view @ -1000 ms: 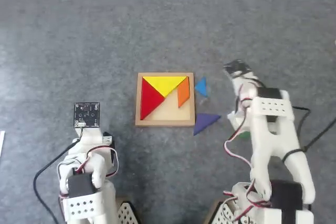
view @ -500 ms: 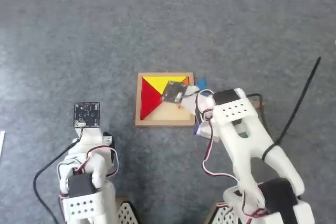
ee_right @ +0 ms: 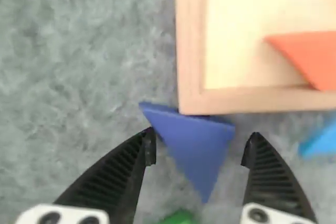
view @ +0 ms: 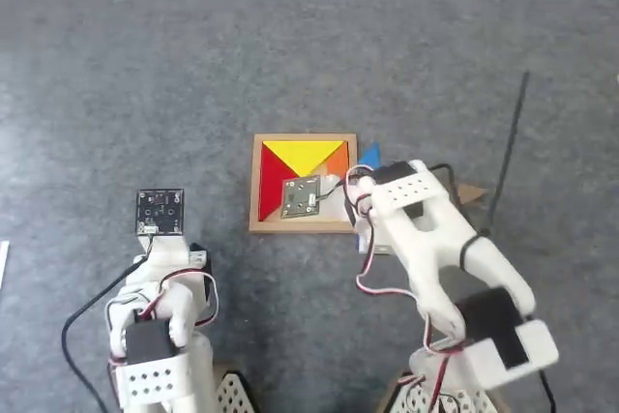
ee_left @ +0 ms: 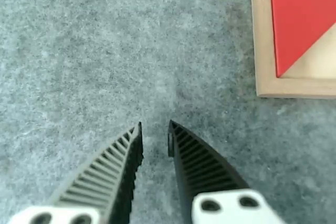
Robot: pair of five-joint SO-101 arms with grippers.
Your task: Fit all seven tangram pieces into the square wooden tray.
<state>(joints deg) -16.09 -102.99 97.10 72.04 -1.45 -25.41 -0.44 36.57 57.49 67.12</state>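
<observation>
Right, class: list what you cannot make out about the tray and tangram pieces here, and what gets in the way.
High view: the right arm covers part of the tray's right side and most of the dark blue triangle.
Right wrist view: the green piece and the light blue piece are cut off by edges; shapes unclear.
High view: a tan shape beside the arm is too small to identify.

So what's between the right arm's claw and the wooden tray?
A dark blue triangle, in the right wrist view: it lies on the grey mat between the open jaws of the right gripper, up against the tray's rim.
</observation>
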